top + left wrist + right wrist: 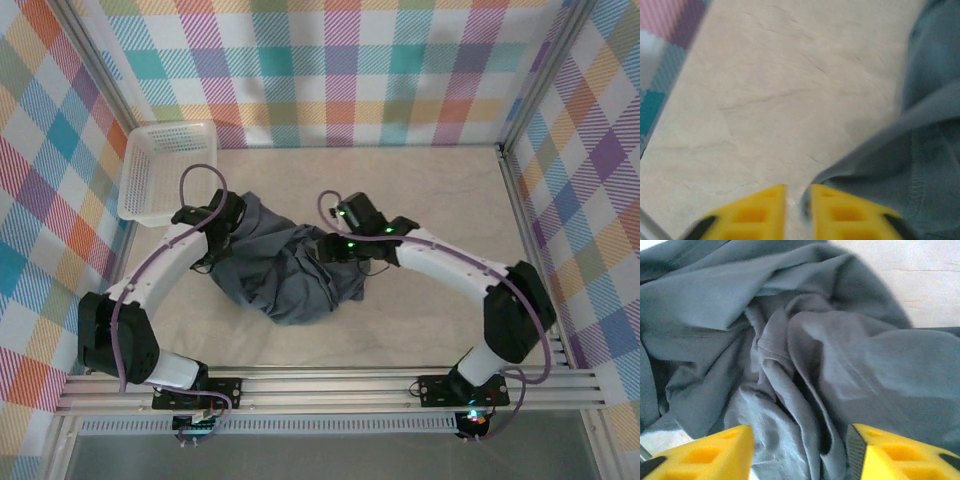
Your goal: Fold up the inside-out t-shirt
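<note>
Folding unstarted: I see the dark slate-grey cloth t-shirt (285, 270) crumpled; right hand (799, 440) spread over it; whether left hand (797, 194) pinches, I cannot tell.

The t-shirt (280, 265) lies on the table (440, 190), the basket (170, 128) behind it leftward.
</note>
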Available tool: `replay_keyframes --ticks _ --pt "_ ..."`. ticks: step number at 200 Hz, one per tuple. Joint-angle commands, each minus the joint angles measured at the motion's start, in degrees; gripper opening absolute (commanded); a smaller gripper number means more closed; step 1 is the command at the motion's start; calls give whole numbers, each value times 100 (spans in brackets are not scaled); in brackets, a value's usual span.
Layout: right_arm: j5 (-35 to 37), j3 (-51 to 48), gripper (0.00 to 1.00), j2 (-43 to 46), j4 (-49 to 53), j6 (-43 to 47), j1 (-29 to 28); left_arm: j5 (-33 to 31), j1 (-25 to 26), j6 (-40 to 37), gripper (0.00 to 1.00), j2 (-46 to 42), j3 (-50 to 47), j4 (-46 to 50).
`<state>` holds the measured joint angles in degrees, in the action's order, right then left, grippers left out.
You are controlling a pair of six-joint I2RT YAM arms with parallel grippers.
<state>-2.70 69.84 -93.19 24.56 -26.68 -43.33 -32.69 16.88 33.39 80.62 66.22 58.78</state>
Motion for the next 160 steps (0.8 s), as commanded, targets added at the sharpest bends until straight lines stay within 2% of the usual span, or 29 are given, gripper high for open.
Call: replay_keyframes --ticks 1,9,18,40,50,58,71,91,112,121,128,146,154,160 --pt "-78 193 57 -708 20 -59 82 -117 -52 76 36 -417 5 57" --pt "-240 332 57 -943 67 -10 77 359 -47 -26 41 -527 -19 -150" --pt "-441 447 57 -1169 77 57 70 1185 -45 -162 46 -664 -81 -516" --pt "-813 600 49 -1530 102 144 66 4341 -8 -296 59 -788 -609 -2083" --pt "-912 592 40 -1556 93 156 79 5076 98 -150 62 -595 -743 -2547" --pt "-925 543 27 -1493 49 176 100 5150 241 -174 64 -343 -697 -2499" --pt "-799 329 0 -1237 -80 153 185 4687 473 -387 68 87 -536 -2068" --pt "-518 -343 0 -596 -457 -9 529 4295 693 -641 84 736 -407 -1746" --pt "-443 -941 0 -131 -540 34 1019 3850 830 -755 89 1347 -281 -1659" --pt "-432 -1069 0 -60 -413 153 1204 3699 834 -738 83 1539 -276 -1758" --pt "-389 -1162 0 -17 -313 235 1329 3504 833 -709 73 1676 -261 -1807" --pt "-127 -1445 0 119 -110 170 1702 2924 834 -605 20 1966 -73 -1657" --pt "40 -1582 0 221 -23 5 1884 2815 833 -573 4 2009 -16 -1610" --pt "163 -1694 0 326 15 -132 2003 2804 833 -562 0 1996 6 -1600"
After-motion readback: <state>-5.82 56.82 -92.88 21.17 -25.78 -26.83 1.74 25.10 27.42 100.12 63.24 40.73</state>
